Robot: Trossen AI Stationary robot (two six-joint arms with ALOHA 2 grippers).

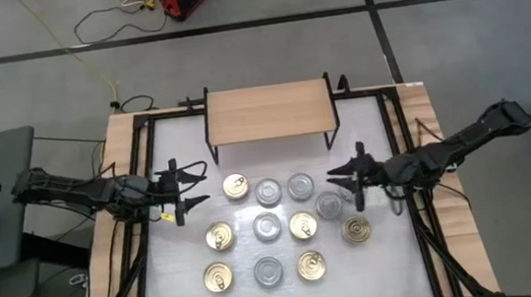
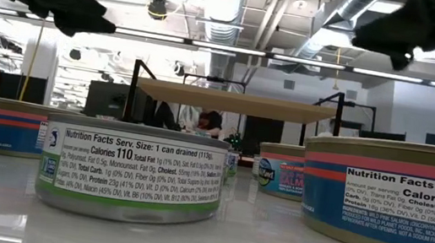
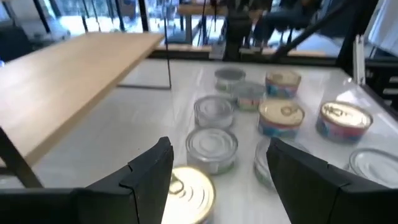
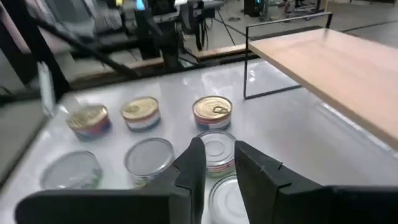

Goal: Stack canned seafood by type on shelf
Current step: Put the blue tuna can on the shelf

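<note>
- Cans (image 1: 266,226): eleven, grouped on surface (image 1: 189,265), none on shelf (image 1: 268,112).
- Left pincer (image 1: 185,189): open, empty, beside gold-topped can (image 1: 236,185).
- Right pincer (image 1: 344,178): narrowly parted, empty, near silver-topped can (image 1: 329,204).

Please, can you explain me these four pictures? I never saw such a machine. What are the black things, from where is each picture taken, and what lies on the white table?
Two black robot arms work at a table. One picture looks down from above, one looks level across the tabletop, and two come from cameras on the wrists. The left claw is open above the table; the right claw has narrow jaws. Neither holds anything. Round tins, gold-topped and silver-topped, lie on the white table. The wooden shelf behind them is bare.
</note>
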